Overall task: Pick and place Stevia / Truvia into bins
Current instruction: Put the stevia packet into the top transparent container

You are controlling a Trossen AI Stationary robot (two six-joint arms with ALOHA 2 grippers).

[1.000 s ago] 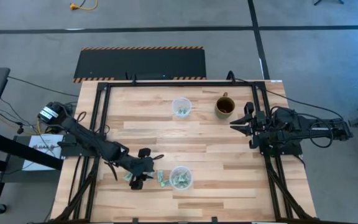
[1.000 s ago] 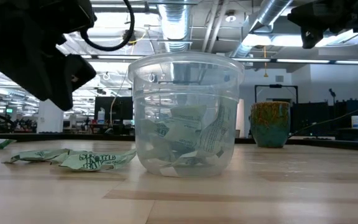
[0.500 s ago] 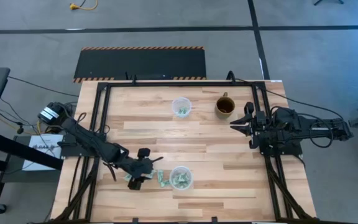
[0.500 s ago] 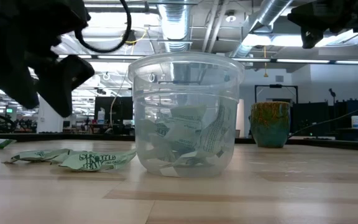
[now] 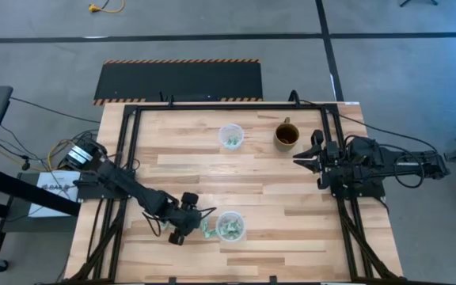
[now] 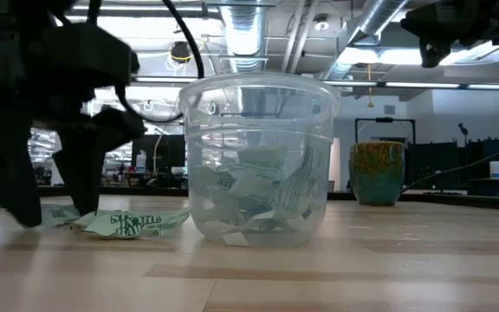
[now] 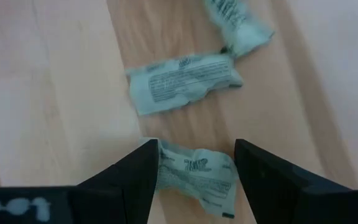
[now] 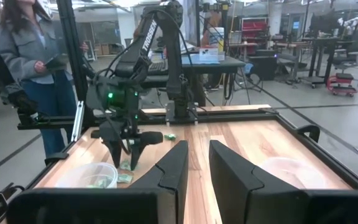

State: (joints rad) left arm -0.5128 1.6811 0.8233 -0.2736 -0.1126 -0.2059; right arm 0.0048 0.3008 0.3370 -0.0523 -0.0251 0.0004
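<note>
our left gripper (image 7: 191,168), fingers wide, straddles a stevia packet (image 7: 194,176), seemingly ungripped; next close, lift toward near cup (image 5: 230,226).

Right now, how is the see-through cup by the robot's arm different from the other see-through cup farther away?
The near cup sits by the table's front edge, close to the left gripper; the far cup sits at the back, beside the brown mug.
The near cup has loose packets lying on the table next to it; the far cup has none.
Both are round, clear, upright, with green and white packets inside.
</note>
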